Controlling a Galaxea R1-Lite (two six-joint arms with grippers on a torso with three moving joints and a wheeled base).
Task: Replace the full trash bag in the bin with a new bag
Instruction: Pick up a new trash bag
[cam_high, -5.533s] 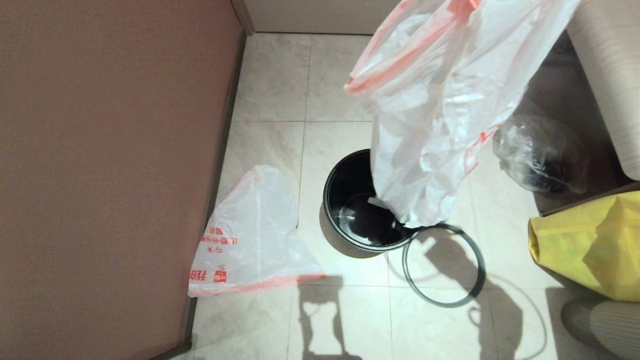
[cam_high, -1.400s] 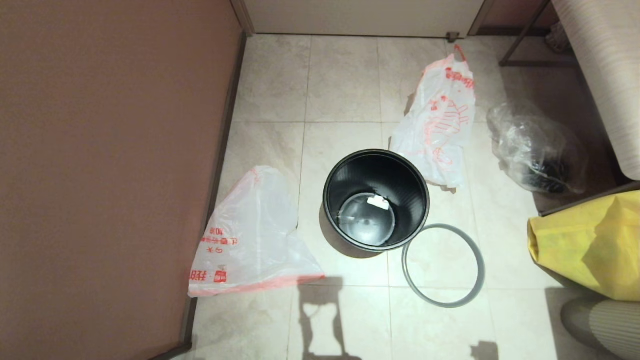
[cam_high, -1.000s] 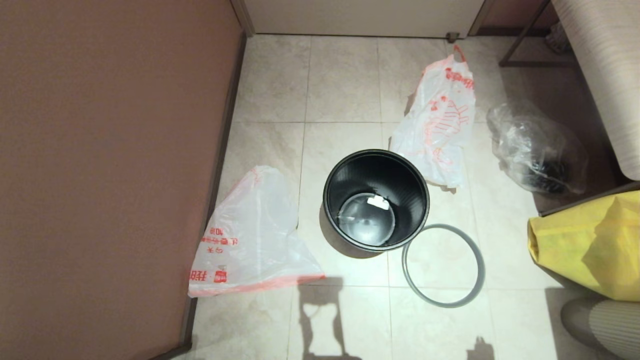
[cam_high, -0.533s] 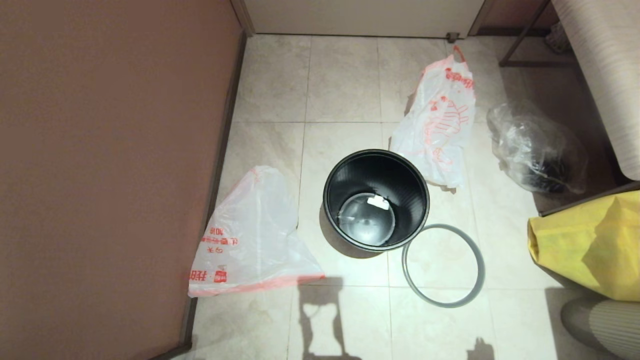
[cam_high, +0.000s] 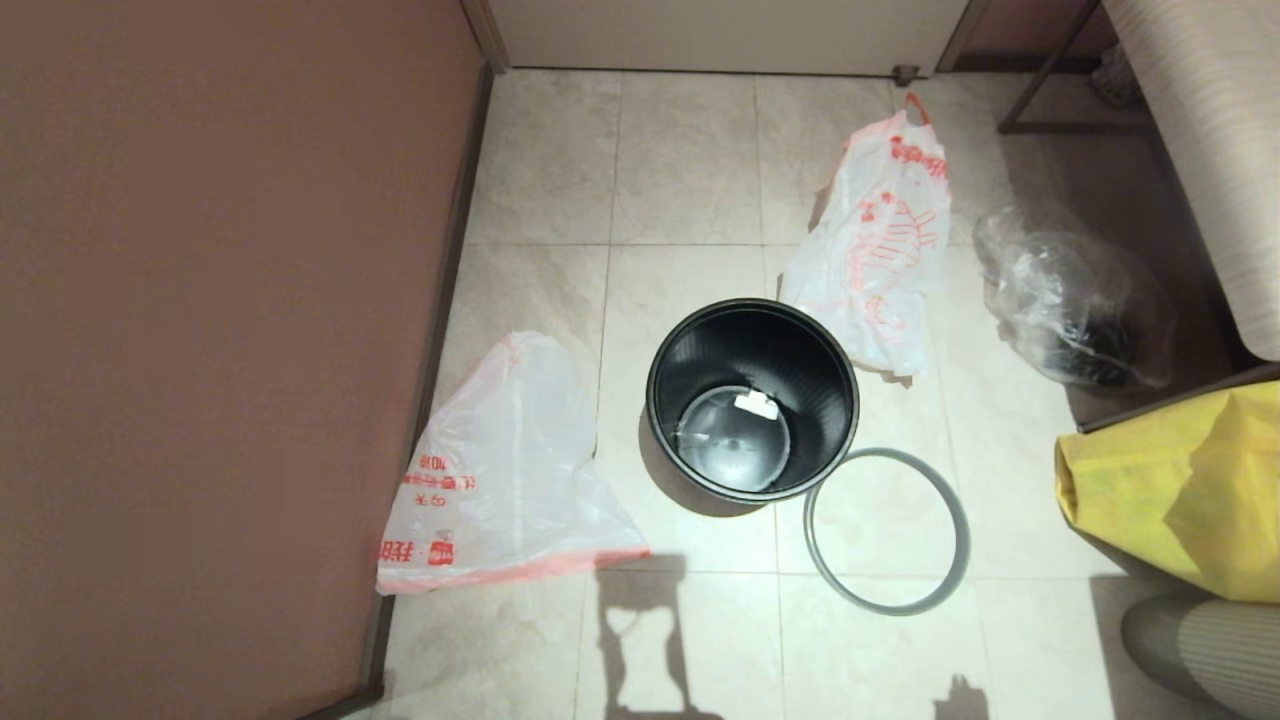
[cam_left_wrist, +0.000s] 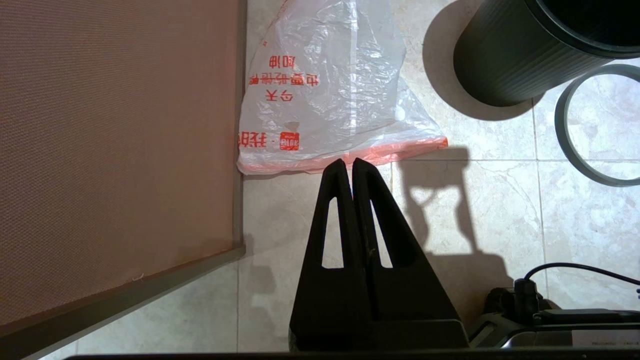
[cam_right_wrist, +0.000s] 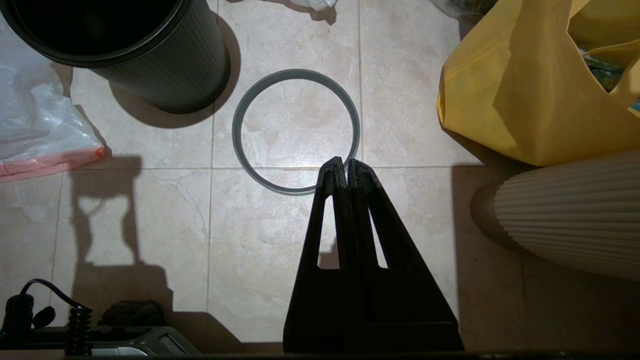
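The black bin (cam_high: 800, 370) stands bagless in the middle of the tiled floor, with only a white scrap at its bottom. Its grey ring (cam_high: 808, 535) lies flat on the floor in front of it, to the right. Behind the bin to the right, the full trash bag (cam_high: 880, 270) rests on the floor. The limp new bag (cam_high: 500, 470) lies flat to the bin's left, against the brown panel. My left gripper (cam_left_wrist: 351, 162) is shut and empty, just short of the new bag (cam_left_wrist: 325, 95). My right gripper (cam_right_wrist: 346, 162), shut and empty, hangs over the near edge of the ring (cam_right_wrist: 237, 132).
A brown panel (cam_high: 200, 350) walls the left side. A clear bag with dark contents (cam_high: 1075, 300) and a yellow fabric bag (cam_high: 1170, 490) sit on the right, beside ribbed beige furniture (cam_high: 1210, 150) and a ribbed beige base (cam_high: 1200, 640).
The full trash bag, earlier hanging over the bin, now lies on the floor behind it to the right. Nothing has moved in the last second.
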